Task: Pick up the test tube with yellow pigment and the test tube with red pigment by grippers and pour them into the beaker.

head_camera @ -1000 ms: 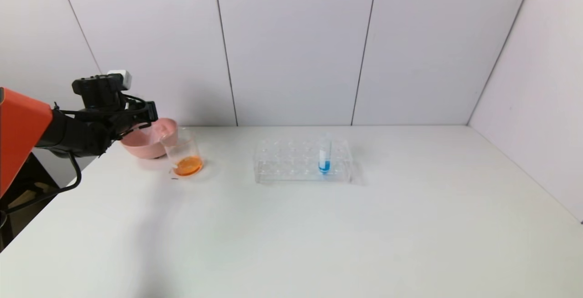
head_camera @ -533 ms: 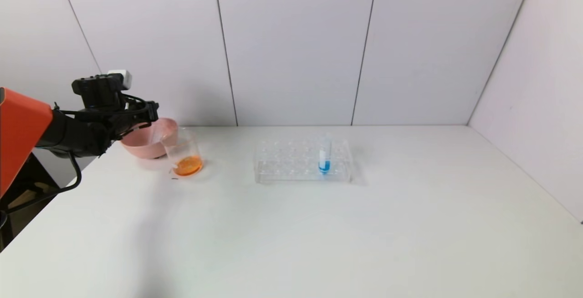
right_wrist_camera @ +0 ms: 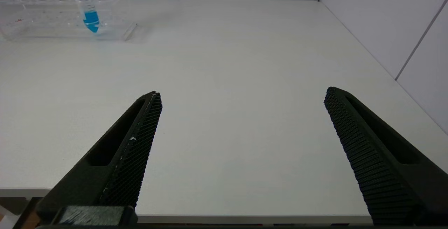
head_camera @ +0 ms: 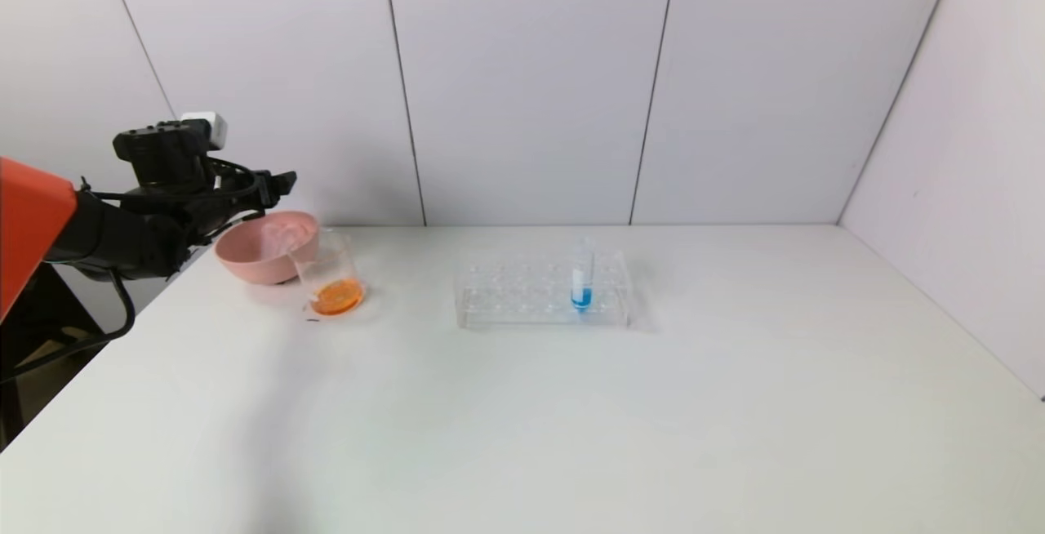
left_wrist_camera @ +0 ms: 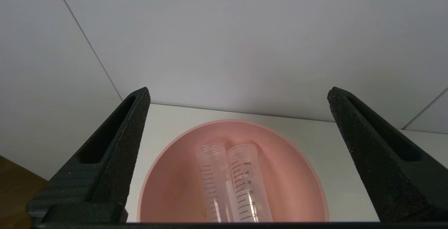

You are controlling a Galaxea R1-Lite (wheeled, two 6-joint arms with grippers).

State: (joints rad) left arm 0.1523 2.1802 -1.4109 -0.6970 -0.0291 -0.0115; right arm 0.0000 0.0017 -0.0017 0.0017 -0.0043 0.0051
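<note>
Left wrist view, left gripper [left_wrist_camera: 238, 96] spread wide above pink bowl [left_wrist_camera: 168, 173] holding two clear tubes [left_wrist_camera: 231, 183], right gripper [right_wrist_camera: 241, 96] apart.

- Left arm: enters at the left edge of the head view, orange segment at the frame border, black forearm reaching toward the centre.
- Left gripper [head_camera: 282, 181]: raised at mid-left of the head view, jaws spread wide, nothing between them; its fingers [left_wrist_camera: 115, 152] stand far apart.
- Right gripper [right_wrist_camera: 241, 96]: outside the head view; its own wrist view shows jaws spread wide, empty.
</note>
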